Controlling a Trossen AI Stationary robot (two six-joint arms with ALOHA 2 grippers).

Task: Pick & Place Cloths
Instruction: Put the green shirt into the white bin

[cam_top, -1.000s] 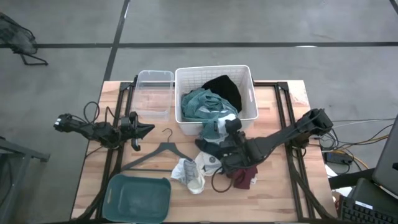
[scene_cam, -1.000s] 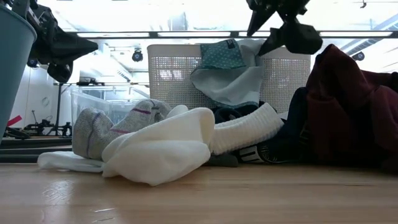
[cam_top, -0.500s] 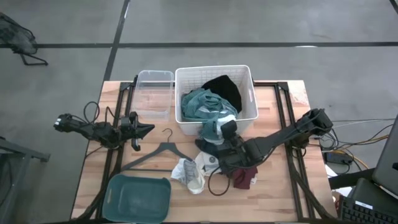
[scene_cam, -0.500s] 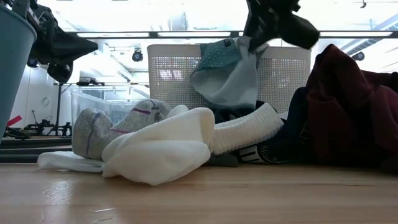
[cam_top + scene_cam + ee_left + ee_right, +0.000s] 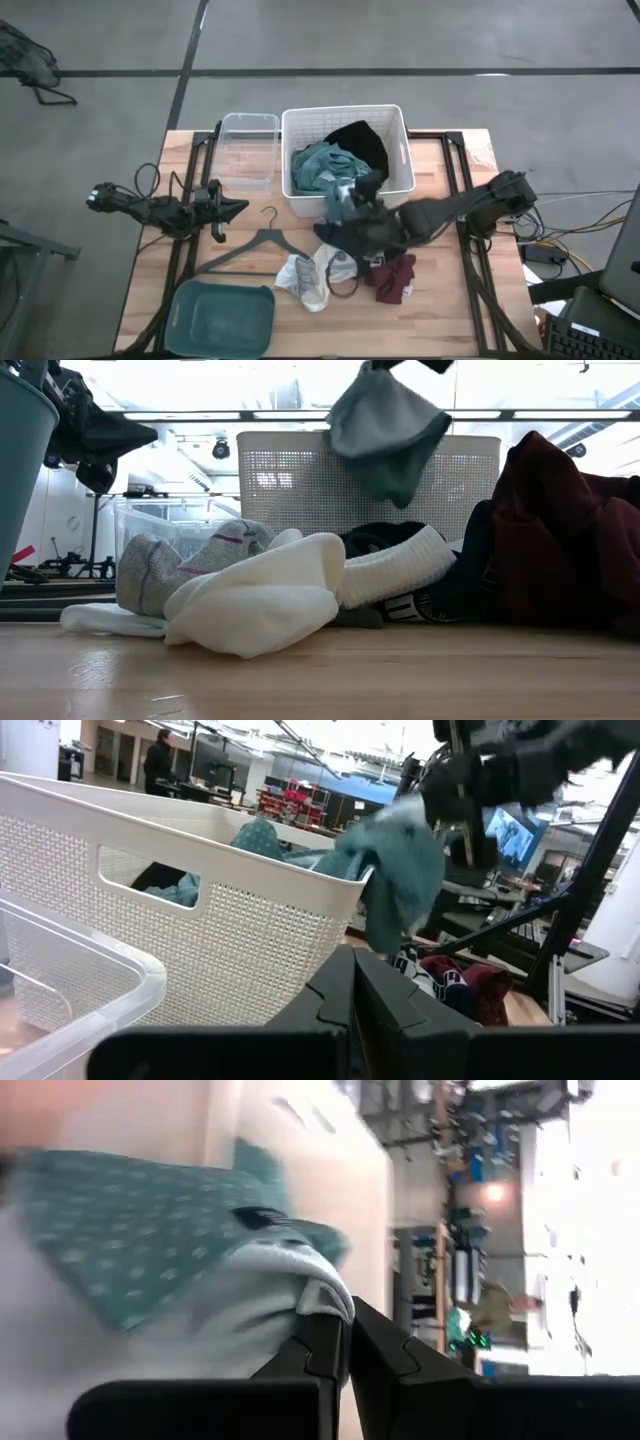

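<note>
Lifted clear of the table since the last look: teal-green cloth (image 5: 388,435), then draped down the front wall of the white basket (image 5: 296,125), now hanging from above the rim down in front of it. Pinched in the right gripper (image 5: 352,196), fingers (image 5: 325,1342) clamped on a fold of the fabric, at the basket's near edge. Seen dangling beside the perforated wall from the left wrist too.

Inside the basket: more teal fabric (image 5: 320,165) and a black garment (image 5: 362,143). Below the basket on the butcher-block table (image 5: 460,320): black cloth with white print (image 5: 345,243), white-grey cloths (image 5: 250,585) bunched together, maroon cloth (image 5: 396,277) just beside them toward the right arm.

Parked at the table's left edge, well apart from the pile: left gripper (image 5: 238,208), fingers together on nothing. Near it, a black hanger (image 5: 262,245), a clear plastic bin (image 5: 247,152) touching the basket's side, and a teal tub (image 5: 222,317) at the front corner.

Beyond the table: grey concrete floor (image 5: 400,40) crossed by dark lines, bright ceiling lights, shelving and screens, a person standing far back.
</note>
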